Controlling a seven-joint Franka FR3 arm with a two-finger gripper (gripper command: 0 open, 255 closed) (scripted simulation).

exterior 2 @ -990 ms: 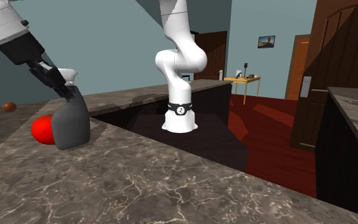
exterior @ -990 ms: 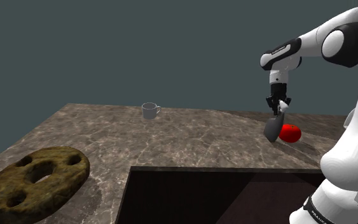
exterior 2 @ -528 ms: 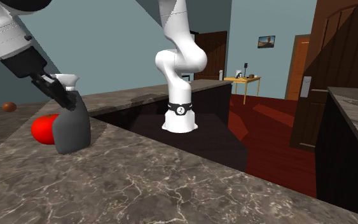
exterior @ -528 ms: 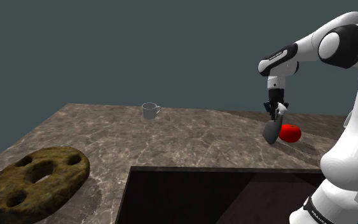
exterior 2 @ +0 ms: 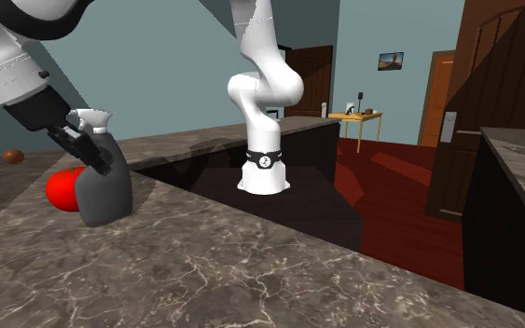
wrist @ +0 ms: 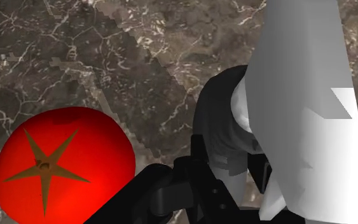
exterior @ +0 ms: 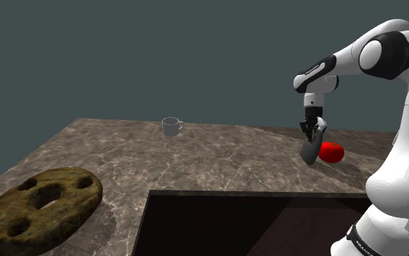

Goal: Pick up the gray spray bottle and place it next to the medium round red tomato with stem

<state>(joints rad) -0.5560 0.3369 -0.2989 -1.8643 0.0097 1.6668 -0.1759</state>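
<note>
Drop-off | spray bottle (exterior: 310,148) had come down in the last second, base now on the counter (exterior: 195,160), leaning, just beside the tomato (exterior: 331,152) | gripper (exterior: 312,129) still clamped round its neck | only letting go seemed left

Shoulder view, bearings taken from the spray bottle (exterior: 310,149). The tomato (exterior: 332,152) sits just beside it at 3 o'clock and closes that side. Toward 9 o'clock the table (exterior: 123,156) lies open, and a mug (exterior: 171,126) stands well apart. A dark recess (exterior: 253,222) cuts into the table at 7 o'clock.
</note>
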